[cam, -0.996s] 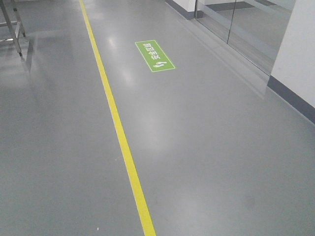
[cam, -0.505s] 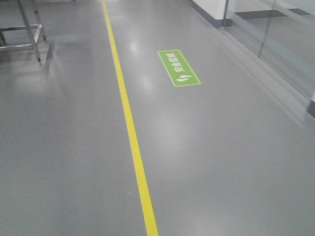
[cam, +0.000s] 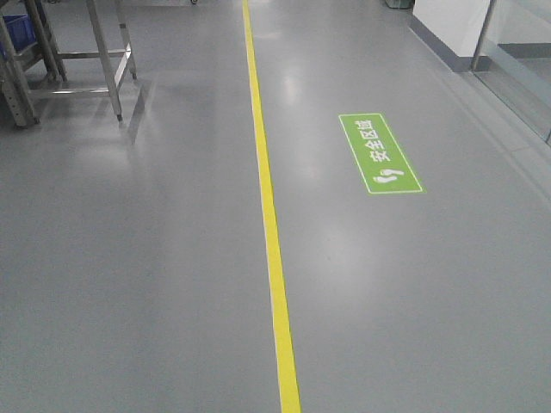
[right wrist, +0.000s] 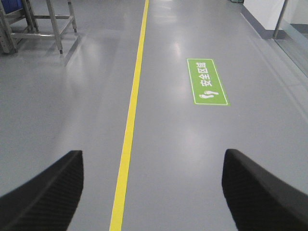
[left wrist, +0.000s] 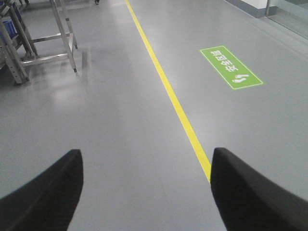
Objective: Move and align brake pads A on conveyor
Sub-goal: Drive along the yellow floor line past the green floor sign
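Nearest to each wrist camera, two black textured fingertips frame the bottom of the view. My left gripper (left wrist: pixel 144 192) has its jaws spread wide, with nothing between them. My right gripper (right wrist: pixel 151 192) is likewise spread wide and empty. Both point out over a smooth, glossy grey floor (cam: pixel 129 258).

A narrow yellow painted line (cam: pixel 274 241) runs along this floor from near to far. In the left wrist view it passes behind the fingertip (left wrist: pixel 250 192) on that view's right side. In the right wrist view it passes between the two fingertips, closer to the one (right wrist: pixel 43 192) on that view's left.

Farther out, right of the line and apart from it, lies a green rectangular floor sign (cam: pixel 380 153) with white characters and footprints. Farther still, left of the line, stands a stainless steel frame (cam: pixel 103 53), with a blue bin (cam: pixel 15 26) at the picture's edge. A white wall with dark skirting (cam: pixel 452 17) stands at the far right.

The brake pads A and the conveyor lie outside all three views.
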